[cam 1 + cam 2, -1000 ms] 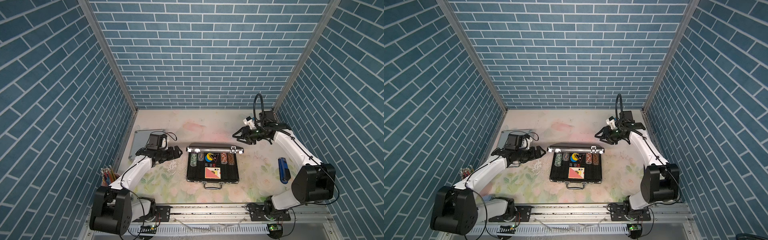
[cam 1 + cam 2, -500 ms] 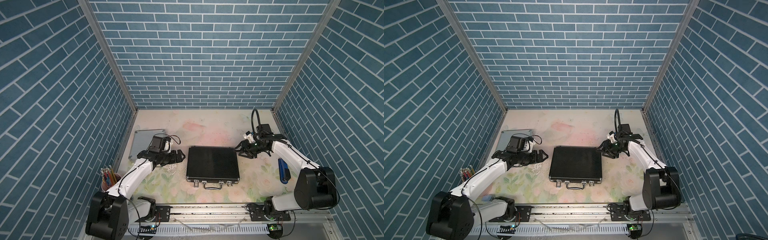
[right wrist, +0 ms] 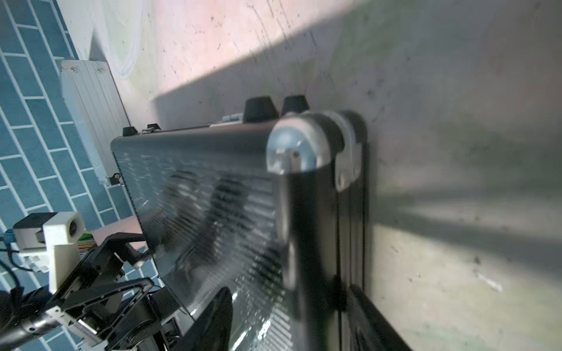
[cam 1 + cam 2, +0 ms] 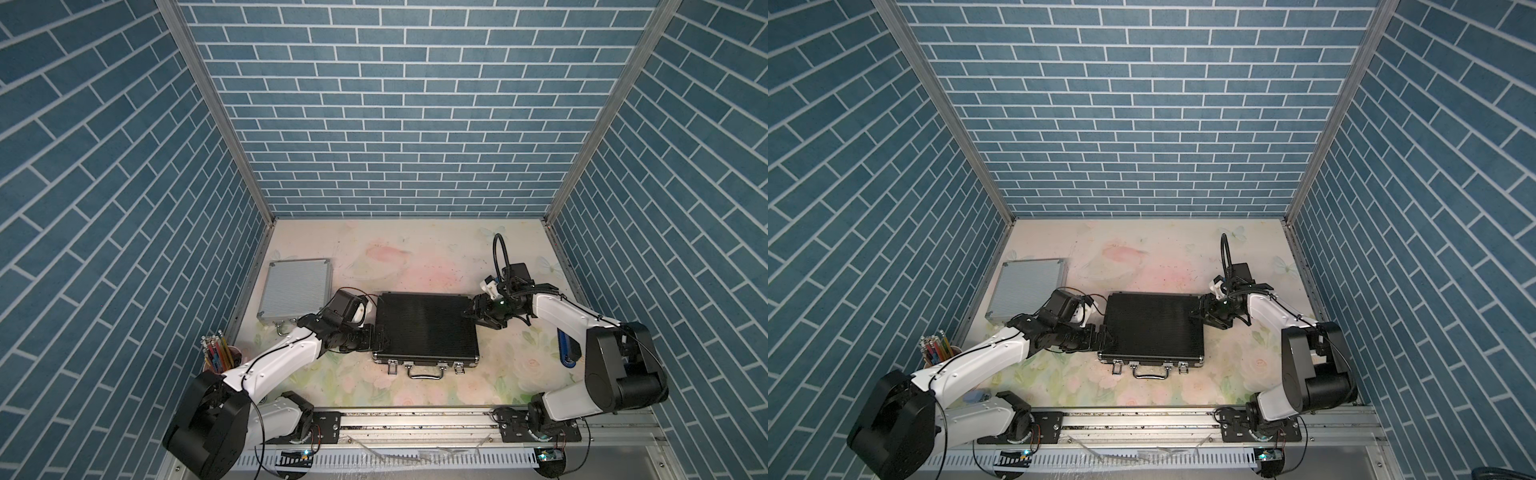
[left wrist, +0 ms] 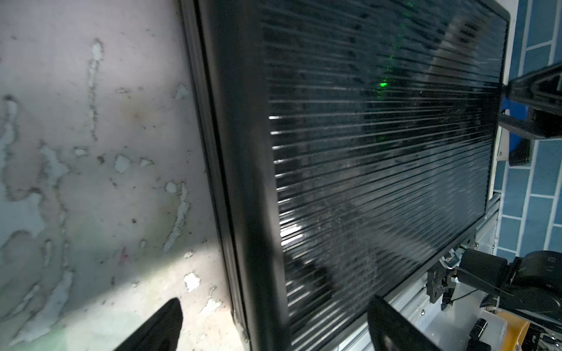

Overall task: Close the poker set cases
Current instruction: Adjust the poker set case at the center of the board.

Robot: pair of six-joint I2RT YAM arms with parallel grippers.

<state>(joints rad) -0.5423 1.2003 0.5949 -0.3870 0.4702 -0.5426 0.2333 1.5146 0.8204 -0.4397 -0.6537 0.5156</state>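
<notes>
The black poker set case (image 4: 426, 328) (image 4: 1154, 326) lies mid-table with its ribbed lid down and its handle (image 4: 424, 372) toward the front. The silver case (image 4: 296, 289) (image 4: 1027, 289) lies closed at the back left. My left gripper (image 4: 380, 338) (image 5: 273, 331) is open at the black case's left edge. One of its fingers is over the lid, the other over the table. My right gripper (image 4: 476, 316) (image 3: 292, 322) is open and straddles the case's right edge near the back corner. One finger (image 3: 213, 319) hovers over the lid. Neither holds anything.
A cup of coloured pencils (image 4: 218, 357) stands at the front left by the wall. A blue object (image 4: 565, 349) lies at the right behind my right arm. The metal rail (image 4: 415, 419) runs along the front edge. Tiled walls close in three sides.
A second ago the black case stood open, showing chips and cards; its lid is now down. Both grippers have dropped to the case's side edges, and the right jaws have widened.
</notes>
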